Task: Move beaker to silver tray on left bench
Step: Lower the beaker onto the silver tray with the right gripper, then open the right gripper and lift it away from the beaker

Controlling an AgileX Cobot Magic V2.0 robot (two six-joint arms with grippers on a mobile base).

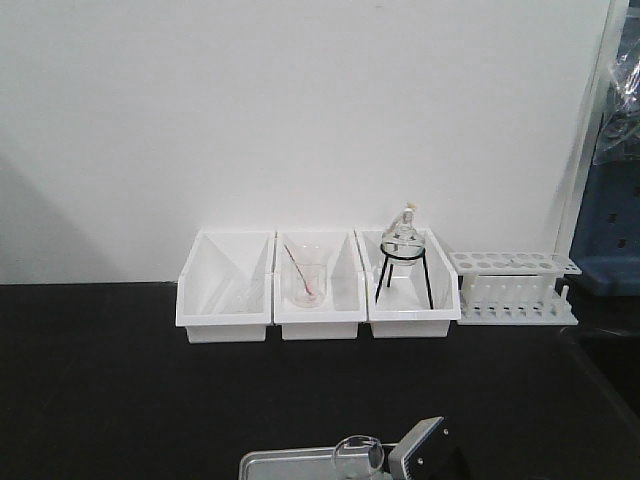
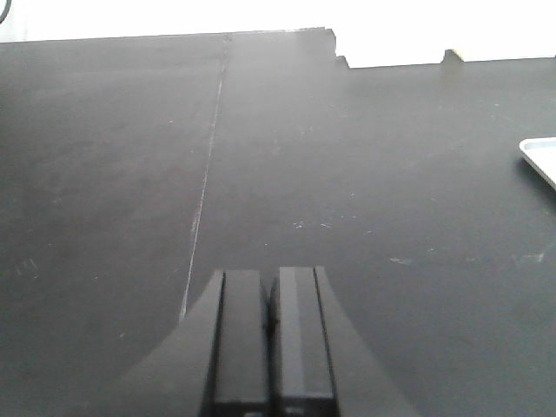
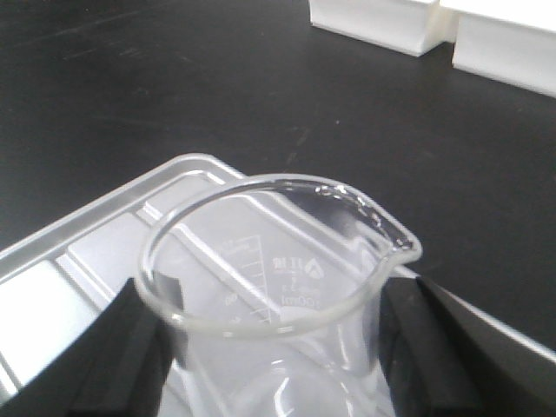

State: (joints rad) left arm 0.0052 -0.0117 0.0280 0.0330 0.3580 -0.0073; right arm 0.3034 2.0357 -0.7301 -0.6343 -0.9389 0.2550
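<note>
The clear glass beaker (image 3: 278, 261), empty, with its pour lip pointing away and to the right, sits between the black fingers (image 3: 130, 347) of my right gripper (image 3: 278, 356). The fingers press on both of its sides. It is over the near right end of the silver tray (image 3: 95, 252); whether its base touches the tray is hidden. In the front view the beaker (image 1: 357, 452), the tray (image 1: 290, 462) and the right gripper (image 1: 374, 467) are at the bottom edge. My left gripper (image 2: 271, 287) is shut and empty above the black bench top (image 2: 347, 174), with a corner of the tray (image 2: 540, 156) to its right.
Three white bins (image 1: 225, 290) stand along the back wall. The middle one holds a beaker with a reddish rod (image 1: 308, 280), the right one a flask on a black tripod (image 1: 403, 250). A white test-tube rack (image 1: 515, 285) stands to their right.
</note>
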